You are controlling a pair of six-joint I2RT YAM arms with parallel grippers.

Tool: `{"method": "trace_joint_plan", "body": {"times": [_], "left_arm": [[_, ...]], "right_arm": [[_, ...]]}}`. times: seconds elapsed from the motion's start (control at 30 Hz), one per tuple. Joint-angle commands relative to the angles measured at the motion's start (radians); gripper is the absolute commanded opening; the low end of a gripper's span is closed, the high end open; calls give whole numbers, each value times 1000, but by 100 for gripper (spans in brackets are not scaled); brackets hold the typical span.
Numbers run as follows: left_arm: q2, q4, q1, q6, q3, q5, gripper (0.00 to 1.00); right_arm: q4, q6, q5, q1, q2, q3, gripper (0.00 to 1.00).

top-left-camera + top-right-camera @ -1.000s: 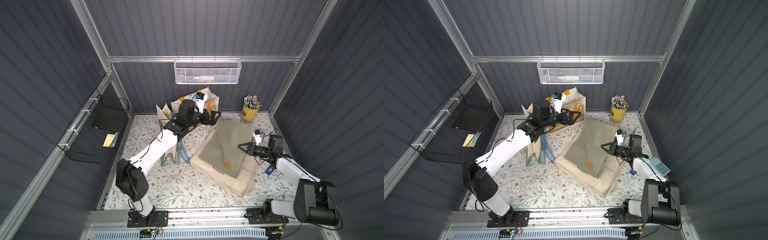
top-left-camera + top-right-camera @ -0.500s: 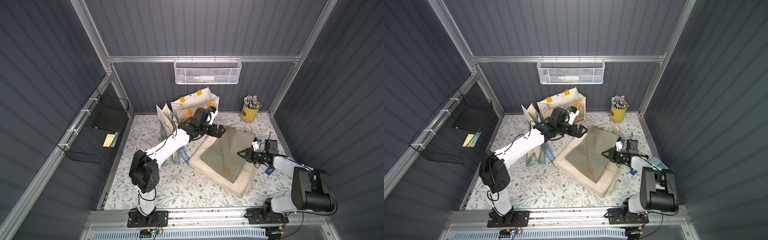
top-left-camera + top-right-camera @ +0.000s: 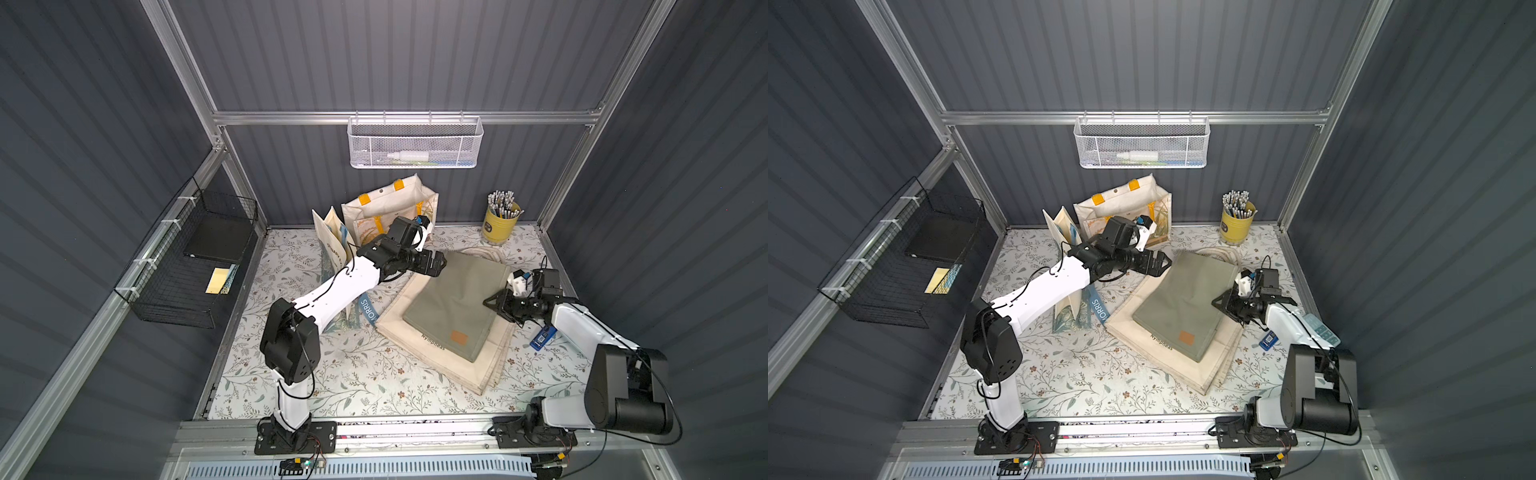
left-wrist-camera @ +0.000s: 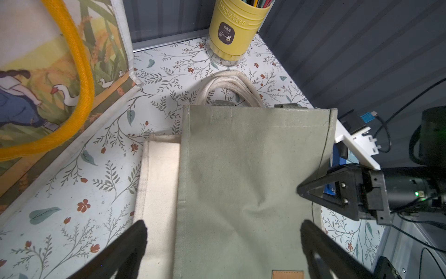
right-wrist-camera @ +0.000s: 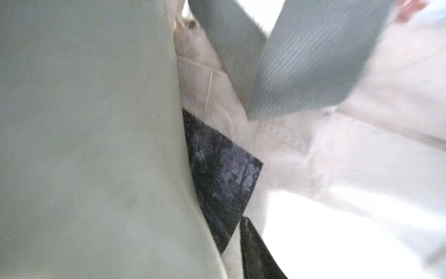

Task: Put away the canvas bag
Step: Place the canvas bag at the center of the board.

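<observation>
Left gripper (image 4: 223, 227): jaws spread wide, nothing held. We note it hangs over the mouth end of the green canvas bag (image 3: 453, 307).

The bag lies flat below and ahead of these jaws, stacked on a folded cream bag (image 3: 419, 334). That cream bag shows as a pale strip under one left fingertip.

Past the left jaw tips we see cream handles (image 4: 229, 82). Farther on, a yellow cup (image 4: 233, 31) of sticks stands at the wall. A printed tote (image 3: 388, 208) stands off to one side of the left jaws.

Right gripper (image 3: 492, 302): its tips meet the side edge of the green bag, opposite the left jaws. Its wrist view is blurred, with green cloth pressed close against the jaws. We cannot tell whether these jaws are parted or pinching the cloth.
</observation>
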Motion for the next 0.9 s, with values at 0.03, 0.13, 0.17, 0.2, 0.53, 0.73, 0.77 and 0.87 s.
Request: {"method": "trace_joint_plan", "body": {"times": [0.03, 0.13, 0.17, 0.2, 0.53, 0.73, 0.77, 0.87], "left_arm": [[4, -26, 1, 8, 25, -16, 99], [4, -27, 1, -1, 26, -18, 99], [4, -29, 2, -5, 28, -18, 100], [3, -30, 1, -8, 30, -16, 99], [-34, -36, 2, -21, 16, -20, 99], [-58, -32, 1, -11, 34, -61, 100], [-64, -31, 1, -9, 40, -76, 99], [-86, -48, -2, 5, 73, -136, 100]], "right_arm": [[-11, -9, 38, -3, 11, -24, 12], [23, -1, -84, -5, 76, -57, 0], [50, 15, -155, -8, 99, -66, 0], [81, 39, -217, -12, 116, -74, 0], [-86, -77, -267, -14, 84, -13, 0], [-148, -78, -144, 4, 106, -21, 0], [-157, -72, -120, 6, 112, -18, 4], [-206, -73, -42, 6, 112, 15, 24]]}}
